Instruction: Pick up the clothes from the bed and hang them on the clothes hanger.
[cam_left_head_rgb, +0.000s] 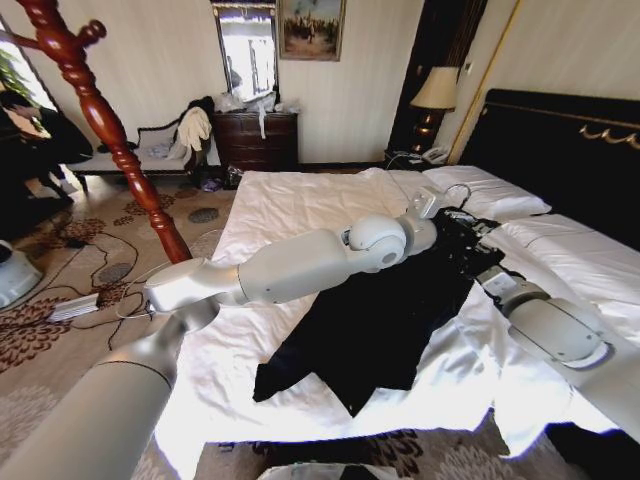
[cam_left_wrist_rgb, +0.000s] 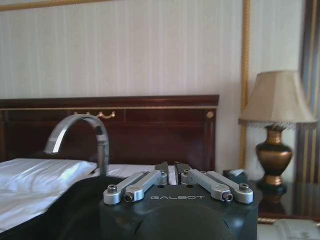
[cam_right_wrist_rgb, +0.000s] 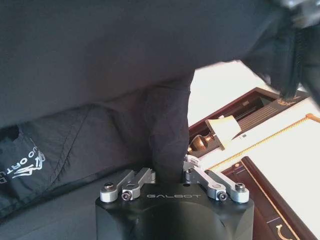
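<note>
White sheets of the bed (cam_left_head_rgb: 300, 210) carry the jacket (cam_left_head_rgb: 380, 320), spread flat with its collar end toward the headboard (cam_left_head_rgb: 560, 140) and both claws at that end. Right claw (cam_right_wrist_rgb: 170, 172) is closed on a fold of jacket fabric, the rest of the garment draped above and beside it. Left claw (cam_left_wrist_rgb: 175, 167) has its jaws together at the collar, just beside the silver hook (cam_left_wrist_rgb: 80, 135) of the hanger; whether it pinches cloth cannot be told. Judged soft, light and limp, the jacket will sag, so grips near the shoulders suit best. Beyond stands a lamp (cam_left_wrist_rgb: 277, 125).
</note>
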